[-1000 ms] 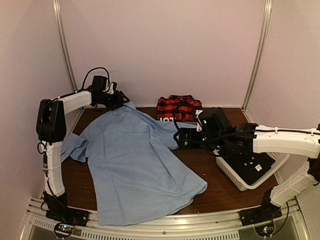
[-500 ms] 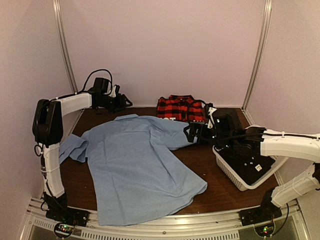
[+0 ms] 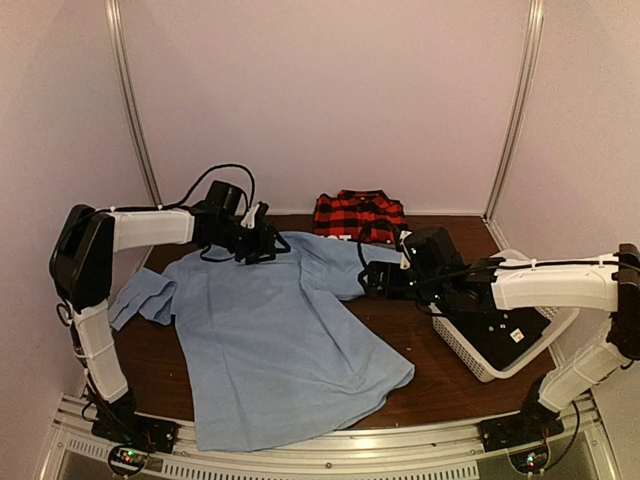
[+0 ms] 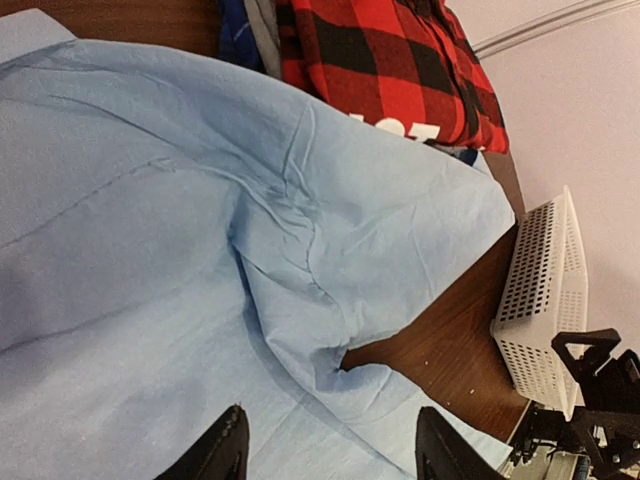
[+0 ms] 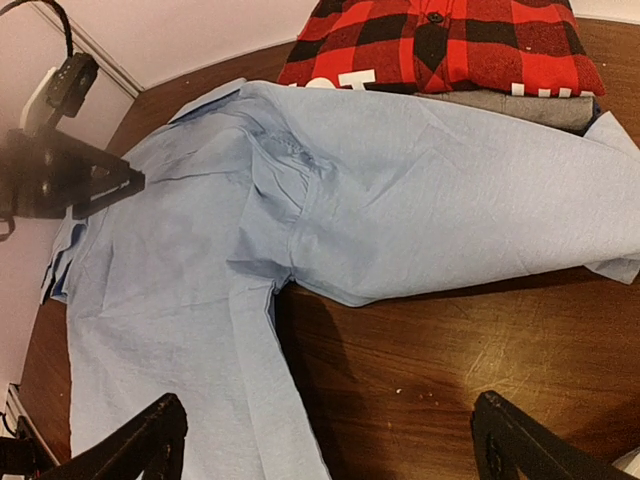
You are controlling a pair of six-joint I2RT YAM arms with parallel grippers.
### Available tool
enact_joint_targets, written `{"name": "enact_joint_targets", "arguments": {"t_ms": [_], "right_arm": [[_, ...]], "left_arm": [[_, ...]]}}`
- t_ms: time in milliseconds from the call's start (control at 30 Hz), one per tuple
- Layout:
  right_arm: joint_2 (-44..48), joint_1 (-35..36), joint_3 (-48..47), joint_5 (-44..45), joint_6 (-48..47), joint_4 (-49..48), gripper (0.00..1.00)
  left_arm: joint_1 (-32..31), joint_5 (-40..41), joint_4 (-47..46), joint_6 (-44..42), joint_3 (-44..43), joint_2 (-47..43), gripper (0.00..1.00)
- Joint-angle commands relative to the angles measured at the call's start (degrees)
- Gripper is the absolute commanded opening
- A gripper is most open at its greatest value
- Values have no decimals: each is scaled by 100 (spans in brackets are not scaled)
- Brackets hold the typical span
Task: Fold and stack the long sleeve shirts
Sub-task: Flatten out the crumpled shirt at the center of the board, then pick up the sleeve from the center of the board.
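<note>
Blue shirt (image 3: 270, 340) lies spread — left claw (image 3: 262, 243), right claw (image 3: 372, 280) both gape, empty.

The dark wooden table (image 3: 415, 320) carries a light blue shirt (image 3: 270, 340) spread flat over its left and middle, one sleeve reaching right. At the far edge a folded plaid shirt (image 3: 358, 215) lies on a grey garment (image 5: 520, 108). A white mesh basket (image 3: 462, 355) stands at the right.
</note>
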State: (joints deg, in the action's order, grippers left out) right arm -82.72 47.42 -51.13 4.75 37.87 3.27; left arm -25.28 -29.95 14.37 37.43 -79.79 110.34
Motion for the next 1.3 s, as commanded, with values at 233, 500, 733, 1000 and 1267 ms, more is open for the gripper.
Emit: {"name": "enact_joint_targets", "arguments": {"t_ms": [233,500,733,1000,1267], "right_arm": [[-620,-101,-333,-130,4,-310,100],[-1032,-358,-547,-99,281,-309,100],[-1331,-851,-1040,282,152,23,100],[-1187,-1833,-1146,214,-406,396,100],[-1666,-2284,-1885,-67,-1881,1266,97]], "left_arm": [[-337,-8,-973,439,1785,-1022,58],[-337,-23,-1394,746,2815,-1319,59],[-337,-37,-1692,837,3211,-1479,59],[-337,33,-1543,719,3278,-1688,59],[-337,-58,-1586,725,3281,-1647,59]]}}
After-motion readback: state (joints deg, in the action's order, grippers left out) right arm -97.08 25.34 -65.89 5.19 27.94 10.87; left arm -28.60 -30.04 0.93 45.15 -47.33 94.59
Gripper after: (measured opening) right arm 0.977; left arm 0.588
